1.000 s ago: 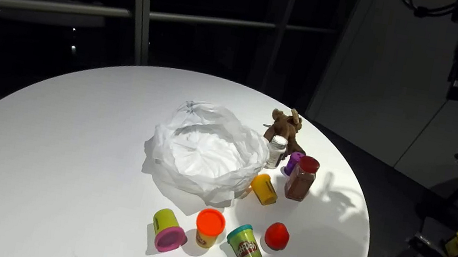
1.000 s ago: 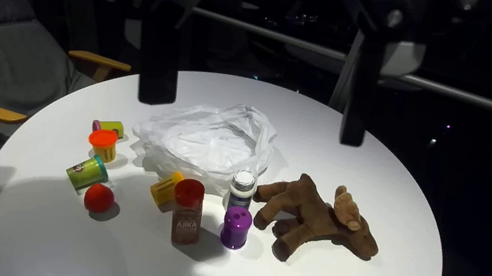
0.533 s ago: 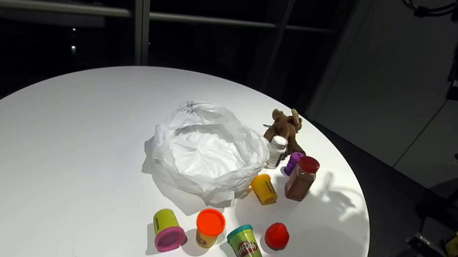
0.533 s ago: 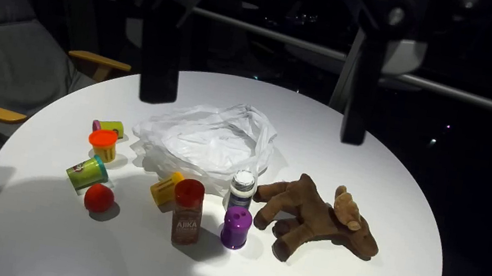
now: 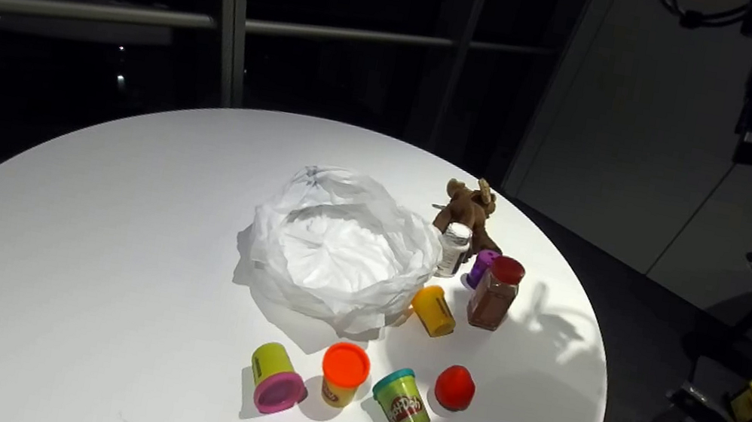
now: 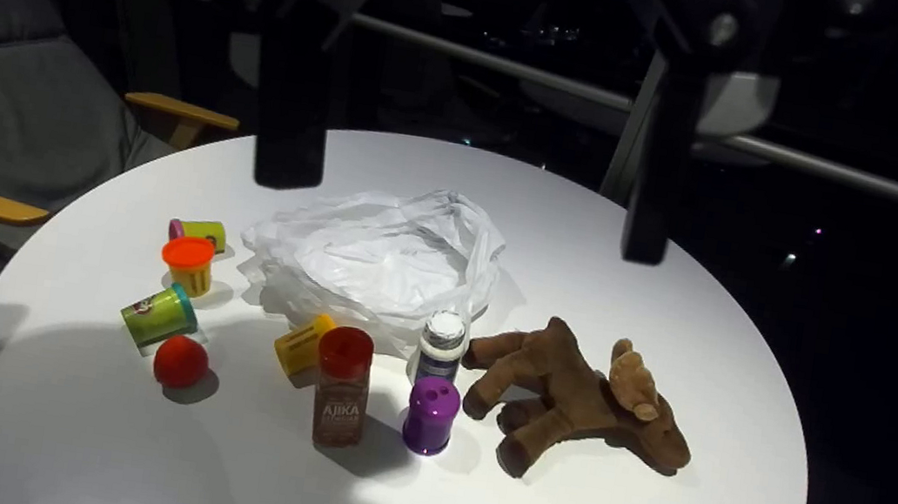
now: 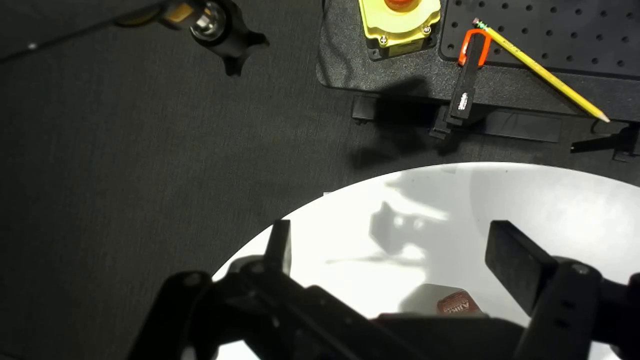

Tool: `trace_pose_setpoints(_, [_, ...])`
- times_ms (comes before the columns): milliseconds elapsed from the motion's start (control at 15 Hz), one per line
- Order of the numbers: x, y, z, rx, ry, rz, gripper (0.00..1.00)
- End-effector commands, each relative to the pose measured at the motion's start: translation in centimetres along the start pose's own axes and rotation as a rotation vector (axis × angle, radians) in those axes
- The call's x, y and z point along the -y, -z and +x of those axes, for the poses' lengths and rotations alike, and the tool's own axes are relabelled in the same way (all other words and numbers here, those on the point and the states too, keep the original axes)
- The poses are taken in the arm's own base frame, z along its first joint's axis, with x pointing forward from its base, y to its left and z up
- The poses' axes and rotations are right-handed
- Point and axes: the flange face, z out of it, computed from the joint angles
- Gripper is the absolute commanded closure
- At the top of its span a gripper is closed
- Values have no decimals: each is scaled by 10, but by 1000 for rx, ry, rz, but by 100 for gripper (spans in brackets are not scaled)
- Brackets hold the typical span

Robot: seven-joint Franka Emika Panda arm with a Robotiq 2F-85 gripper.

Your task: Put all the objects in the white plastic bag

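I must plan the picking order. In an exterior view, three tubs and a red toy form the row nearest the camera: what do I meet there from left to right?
In an exterior view: pink-lidded tub, orange-lidded tub, teal-lidded tub, red toy.

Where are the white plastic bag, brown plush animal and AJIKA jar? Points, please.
White plastic bag [image 5: 337,258]: in an exterior view, on its crumpled inside.
Brown plush animal [image 6: 573,391]: in an exterior view, on its body.
AJIKA jar [image 6: 341,406]: in an exterior view, on its lettered front.

The bag [image 5: 342,255] is crinkled plastic, the plush animal [image 6: 575,388] matt cloth.
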Motion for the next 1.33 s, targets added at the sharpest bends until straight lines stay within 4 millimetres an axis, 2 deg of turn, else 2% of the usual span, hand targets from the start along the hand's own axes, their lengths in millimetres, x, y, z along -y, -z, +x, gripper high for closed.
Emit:
trace_pose_setpoints(0, [0,1,0,1,0,1,0])
trace_pose_setpoints(133, [0,1,0,1,0,1,0])
trace_pose_setpoints(267, [15,1,10,-11,-28,-3,0])
trace_pose_setpoints(800, [116,-10,43,-28,-295,115,0])
trace_pose_setpoints(1067, [151,-33,78,-112,-371,117,0])
trace_pose_setpoints(1267, [172,-63,106,-126,-391,106,0])
